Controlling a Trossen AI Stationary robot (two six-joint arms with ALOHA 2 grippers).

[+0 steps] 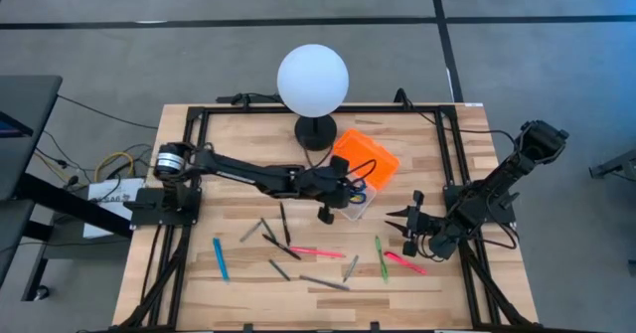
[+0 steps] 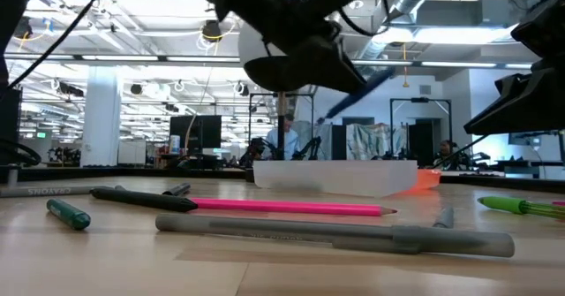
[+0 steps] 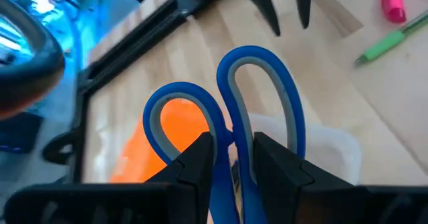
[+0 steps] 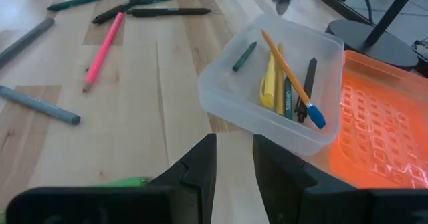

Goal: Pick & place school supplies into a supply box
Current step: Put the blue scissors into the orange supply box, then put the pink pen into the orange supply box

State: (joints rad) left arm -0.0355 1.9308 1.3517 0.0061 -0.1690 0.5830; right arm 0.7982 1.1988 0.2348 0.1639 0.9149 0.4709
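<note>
Blue-handled small scissors [image 3: 251, 110] sit pinched between the fingers of the left gripper [image 1: 348, 187], handle loops pointing away from the wrist, and the high view places that gripper over the clear plastic supply box [image 1: 360, 202] whose orange ribbed lid [image 1: 366, 155] lies open just beside the black base of the white globe lamp [image 1: 313, 77]. Inside the box, the right wrist view shows a yellow marker [image 4: 267, 83], an orange pencil with a blue end [image 4: 291, 80], a small green piece and dark pens already lying in it. The right gripper [image 1: 407, 224] waits near the table's right side with its fingers spread and empty, close to a green pen [image 1: 380, 256] and a pink marker [image 1: 404, 262]. Scattered on the wooden table [image 1: 199, 293] are a pink pencil [image 2: 291, 208], a grey pen [image 2: 335, 233] and several dark pens. The likely trouble is the release: judged from how the scissors hang, they could catch the box's thin wall and tip out, or nudge the light box sideways if lowered off-centre. Dropping them across the pens inside could also leave them sticking up, blocking the lid later.
</note>
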